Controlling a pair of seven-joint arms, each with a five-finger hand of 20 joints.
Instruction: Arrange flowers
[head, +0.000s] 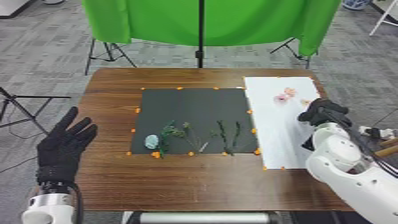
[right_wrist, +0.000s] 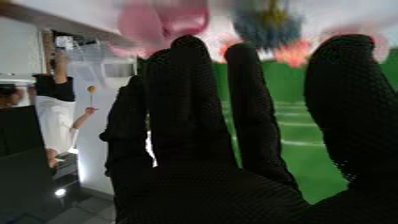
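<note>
In the head view my right hand (head: 325, 112) is over the right edge of the white sheet (head: 282, 135), nearer to me than the small pink flowers (head: 285, 95). The right wrist view has this hand (right_wrist: 204, 185) open, its fingers fairly straight, with a pink flower (right_wrist: 167, 22), a blue flower (right_wrist: 266, 27) and a coral one (right_wrist: 291, 53) beyond the fingertips. On the dark mat (head: 191, 100) lie a pale blue flower (head: 152, 141) and several green stems (head: 224, 135). My left hand (head: 60, 150) is open beside the table's left edge, holding nothing.
Orange bits of tape (head: 138, 110) line the mat and the sheet on the brown table (head: 191, 185). Behind the table hang green cloths (head: 249, 22) on a black stand (head: 201, 52). More stand legs are on the floor to the left.
</note>
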